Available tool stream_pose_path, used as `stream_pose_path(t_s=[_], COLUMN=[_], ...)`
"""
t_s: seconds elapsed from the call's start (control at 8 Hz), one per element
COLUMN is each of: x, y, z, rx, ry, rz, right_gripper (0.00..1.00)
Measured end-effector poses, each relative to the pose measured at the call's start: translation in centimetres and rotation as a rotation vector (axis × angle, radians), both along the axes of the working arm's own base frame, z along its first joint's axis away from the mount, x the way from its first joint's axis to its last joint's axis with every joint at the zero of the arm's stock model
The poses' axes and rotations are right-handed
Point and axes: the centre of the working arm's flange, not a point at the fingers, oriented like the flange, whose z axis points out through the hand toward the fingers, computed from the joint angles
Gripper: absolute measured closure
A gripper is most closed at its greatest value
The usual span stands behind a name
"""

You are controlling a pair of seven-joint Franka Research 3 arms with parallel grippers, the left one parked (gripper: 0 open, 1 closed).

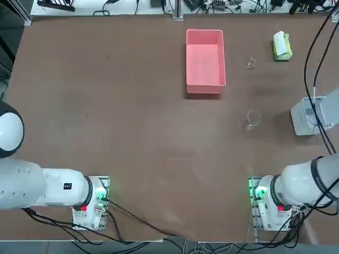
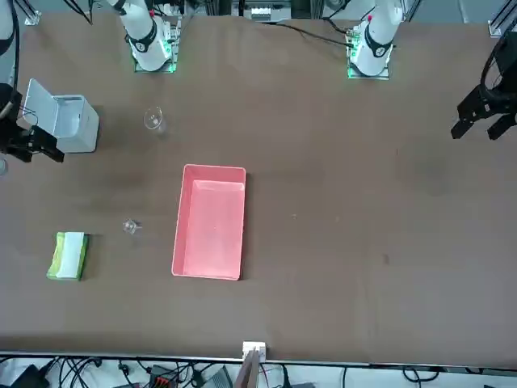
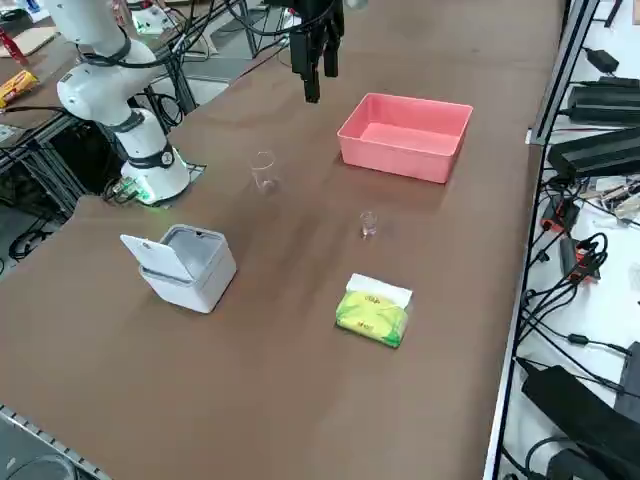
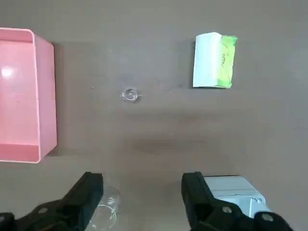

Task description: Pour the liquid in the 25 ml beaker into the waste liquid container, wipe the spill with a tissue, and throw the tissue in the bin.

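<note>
Wrist view: right end effector (image 4: 142, 192) spread wide, empty, 25 ml beaker (image 4: 130, 95) well ahead on table.

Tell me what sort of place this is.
Probably a robotics lab set up for a chemistry-bench task: two glass beakers, small and larger, by a pink tray on a brown table, with cables and equipment around its edges.

No text can be made out. The green tissue pack (image 4: 214, 61) carries a line of small dark print on its wrapper, too small to make out; nothing else shows lettering.
</note>
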Motion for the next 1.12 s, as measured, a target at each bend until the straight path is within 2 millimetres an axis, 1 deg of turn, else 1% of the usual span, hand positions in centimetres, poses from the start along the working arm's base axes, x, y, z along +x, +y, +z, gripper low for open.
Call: stream_pose_path(t_s=[0.12, 0.5, 0.88, 1.12], x=[0.1, 1.4, 2.2, 2.7], y=[-0.1, -0.2, -0.5, -2.5], z=[-0.3, -3.9, -6.5, -8.5], rx=[0.001, 0.007, 0.014, 0.026], ry=[0.007, 0.067, 0.11, 0.13], rz=[-0.001, -0.001, 0.029, 0.092], right_gripper=[0.0, 0.0, 0.0, 0.0])
